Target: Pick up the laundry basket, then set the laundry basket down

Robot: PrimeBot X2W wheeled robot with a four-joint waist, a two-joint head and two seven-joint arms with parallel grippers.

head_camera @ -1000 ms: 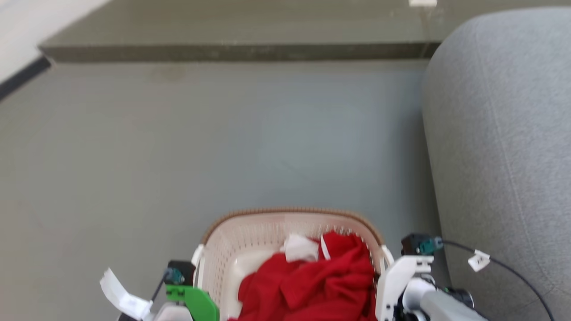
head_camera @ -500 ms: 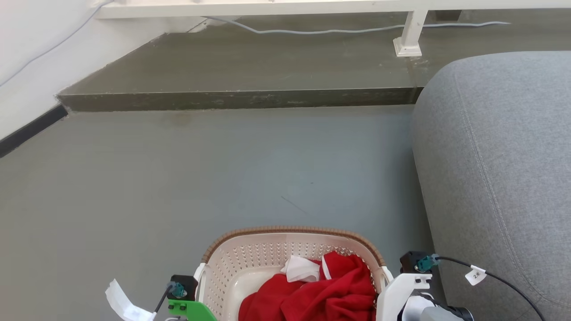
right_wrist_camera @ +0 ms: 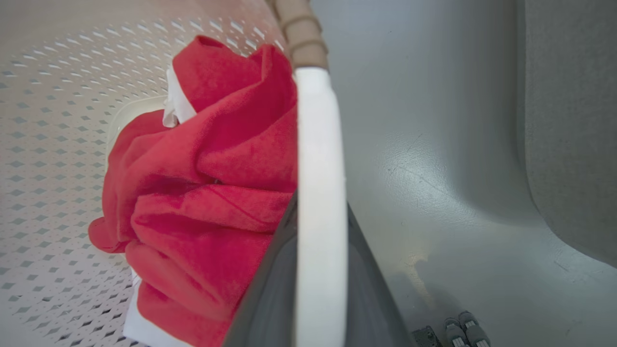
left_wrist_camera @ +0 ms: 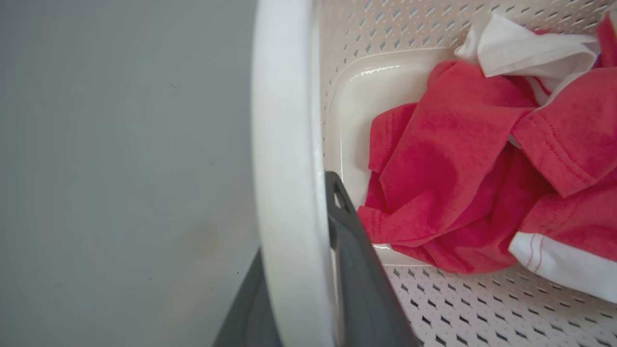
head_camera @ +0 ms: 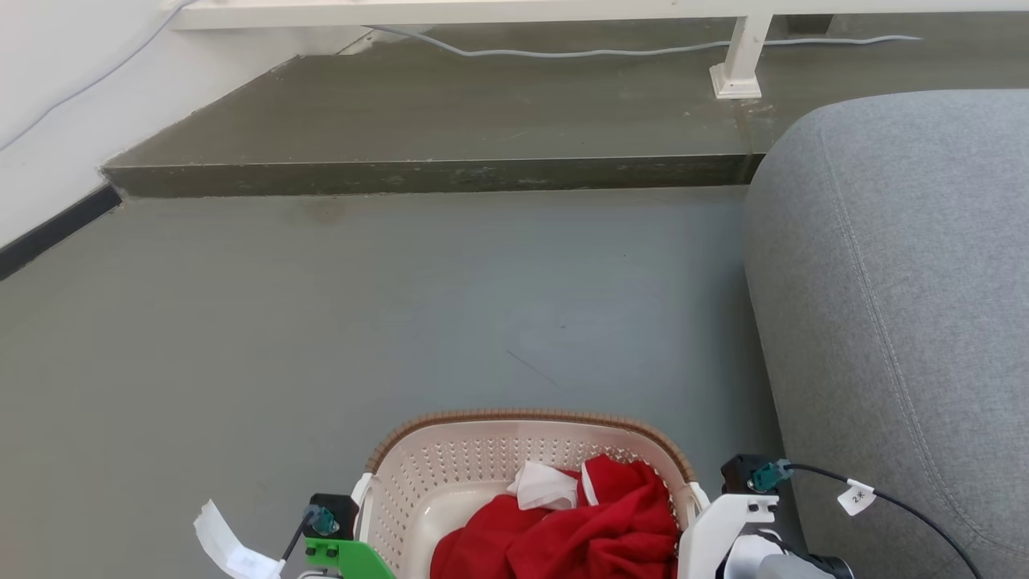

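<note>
The laundry basket (head_camera: 522, 419) is sitting at the bottom centre of the head view, over the grey floor (head_camera: 321, 322) and just beside the grey sofa (head_camera: 900, 322) on the robot's right; whether its base is touching the floor cannot be told. The left gripper (left_wrist_camera: 296, 231) is clamping the basket's left handle (left_wrist_camera: 284, 144) – one dark finger (left_wrist_camera: 356, 270) is lying inside the perforated wall, the other is showing outside it, and the white bar is running between them with no gap visible. The right gripper (right_wrist_camera: 320, 212) is gripping the right handle (right_wrist_camera: 319, 144) in the same way, with a finger on each side of the bar. A crumpled red garment (head_camera: 579, 539) is lying in the basket toward the robot's right side, and a white cloth (head_camera: 543, 486) is resting against its far edge. The basket's cream bottom (left_wrist_camera: 356, 96) is showing bare on the left side. Beyond the basket – well apart from it – a raised step (head_camera: 434, 175) is crossing the floor, and a grey cable (head_camera: 611, 53) is trailing along its top
</note>
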